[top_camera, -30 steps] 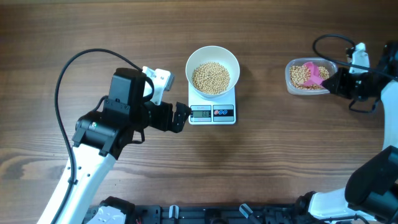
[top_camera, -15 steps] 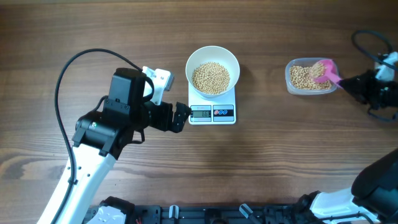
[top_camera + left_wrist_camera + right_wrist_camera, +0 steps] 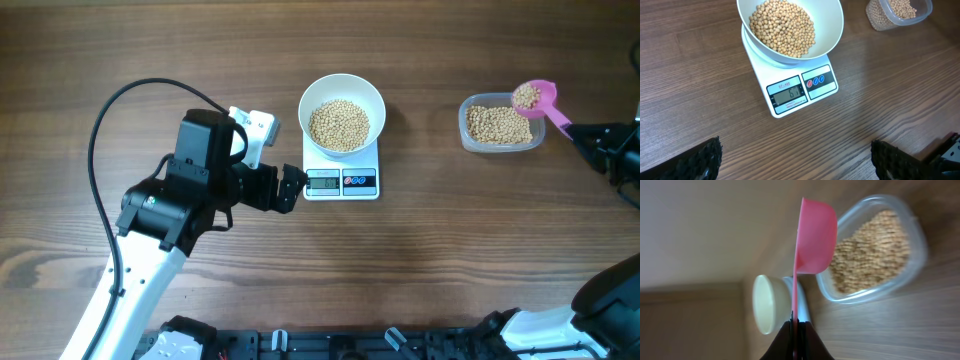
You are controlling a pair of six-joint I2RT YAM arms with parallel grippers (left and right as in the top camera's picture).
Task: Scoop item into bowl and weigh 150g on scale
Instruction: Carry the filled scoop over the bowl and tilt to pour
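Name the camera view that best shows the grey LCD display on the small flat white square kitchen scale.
Left wrist view: the display is large, unobstructed and faces the camera, with its digits visible. Overhead shows it tiny, with the digits unreadable. The right wrist view shows no display, just the round white bowl side-on.

place: robot test bench, lab-like | table (image 3: 450, 280): bare wood-grain top | rig: left arm (image 3: 160, 210) with looped black cable (image 3: 155, 82); black rail (image 3: 330, 348) along the table's near edge | props: scale (image 3: 341, 182) and bowl (image 3: 312, 92) mid-table, tub (image 3: 465, 135) and scoop (image 3: 530, 97) towards the right edge | backdrop: plain beige wall (image 3: 700, 225), blurred
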